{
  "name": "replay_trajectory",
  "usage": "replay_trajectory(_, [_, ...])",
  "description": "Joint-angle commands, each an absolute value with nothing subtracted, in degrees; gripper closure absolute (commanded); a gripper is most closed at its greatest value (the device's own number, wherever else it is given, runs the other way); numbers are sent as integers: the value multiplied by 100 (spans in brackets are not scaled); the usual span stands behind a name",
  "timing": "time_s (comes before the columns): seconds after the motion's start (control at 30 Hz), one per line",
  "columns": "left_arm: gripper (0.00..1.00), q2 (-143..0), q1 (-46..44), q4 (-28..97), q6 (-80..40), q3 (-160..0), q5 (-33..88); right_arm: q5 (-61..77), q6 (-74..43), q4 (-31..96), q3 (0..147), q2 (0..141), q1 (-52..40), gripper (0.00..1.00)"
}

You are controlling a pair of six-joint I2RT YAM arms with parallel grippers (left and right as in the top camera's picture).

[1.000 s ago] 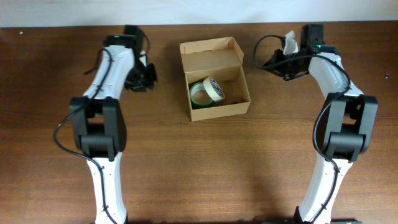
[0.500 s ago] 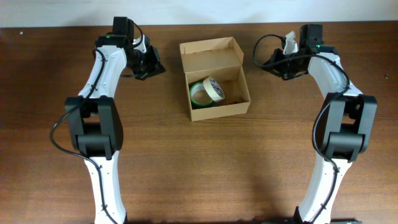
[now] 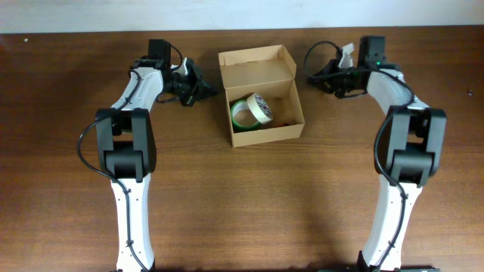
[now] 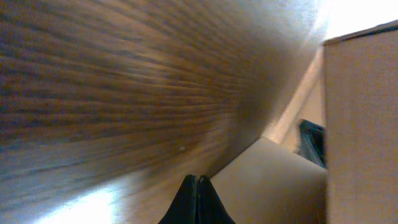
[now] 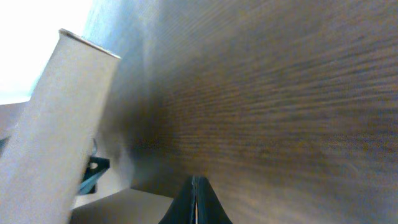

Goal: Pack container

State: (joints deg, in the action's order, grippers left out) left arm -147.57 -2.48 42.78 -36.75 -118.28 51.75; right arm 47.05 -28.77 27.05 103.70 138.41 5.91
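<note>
**Both grippers at the open container, overhead and wrist views.** The left gripper [image 3: 204,91] is being held just beside the container's [image 3: 267,133] left wall, level with the hinge of the lid, its tip pointing at the box. In the left wrist view this gripper [image 4: 197,181] is being shown with its dark fingers [image 4: 188,202] pressed together. No gap is being left between them and nothing is being gripped. A tan wall of the container [image 4: 357,124] is being seen close ahead, at the right of that view, above the blurred wood of the table [image 4: 93,93]. Whether the tip is touching the cardboard cannot be told.

The right gripper [image 3: 316,77] is being held just beside the container's right wall, again level with the hinge, and is being pointed at the box. In the right wrist view this gripper [image 5: 195,182] is likewise being shown with its fingers [image 5: 202,205] brought together on nothing. A wall of the container [image 5: 56,124] is being seen at the left of that view over the table [image 5: 280,93].

The container is being shown between the two grippers on the brown table [image 3: 302,196]. Its flap lid is standing open on the side away from the arm bases. Inside it, toward its left wall, a green tape roll [image 3: 239,115] is being shown, with a cream tape roll [image 3: 262,106] tilted against it.
</note>
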Motion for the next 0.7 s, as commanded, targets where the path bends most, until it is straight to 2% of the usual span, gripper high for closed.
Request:
replay_trajectory(0.0, [99,-14881,-235,4189,-3922,-11824,5454,5765,-3533,2342,10425,14127,563,97])
replay_trajectory(0.3, [99,-14929,-285,3691,-4292,-11824,5776,6383,-3992,1304,10425,14193,552,96])
replay_trajectory(0.67, [98,-14956,-329,3142,-4825,-11824,5769,6493,-4145,1000,10427,14193,521,96])
